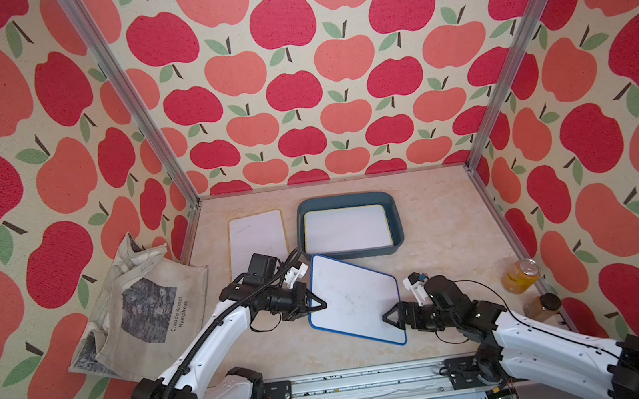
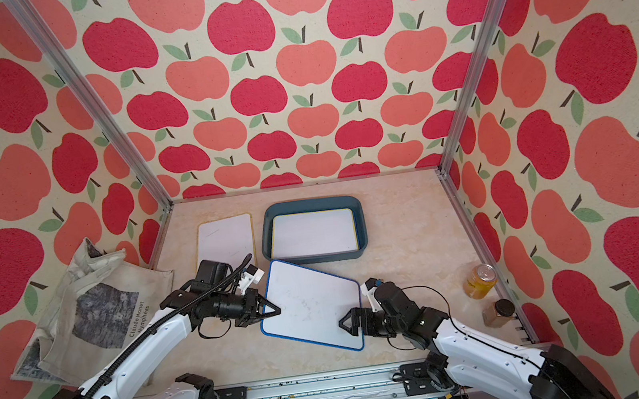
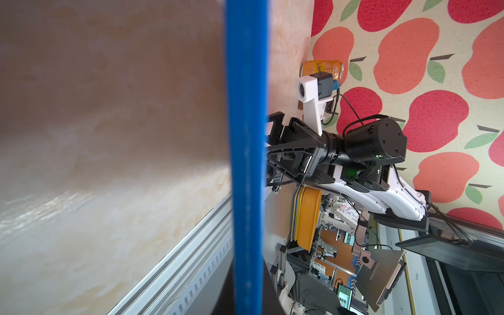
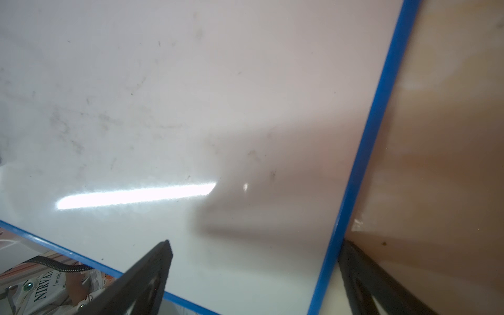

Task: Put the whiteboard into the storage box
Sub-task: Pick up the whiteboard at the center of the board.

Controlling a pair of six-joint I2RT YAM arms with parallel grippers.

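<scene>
I see the marbled beige surface [image 1: 440,235] with the blue-framed whiteboard [image 1: 353,296], a glossy, smudged rectangle with rounded corners. It sits skewed just in front of the storage box [image 1: 345,201], not in it. That shallow blue-grey plastic tub holds a yellow-edged board [image 1: 347,228]. My left claw [image 1: 319,304] is clamped on the whiteboard's left edge. My right claw [image 1: 388,319] has its jaws apart, straddling the right edge.
</scene>
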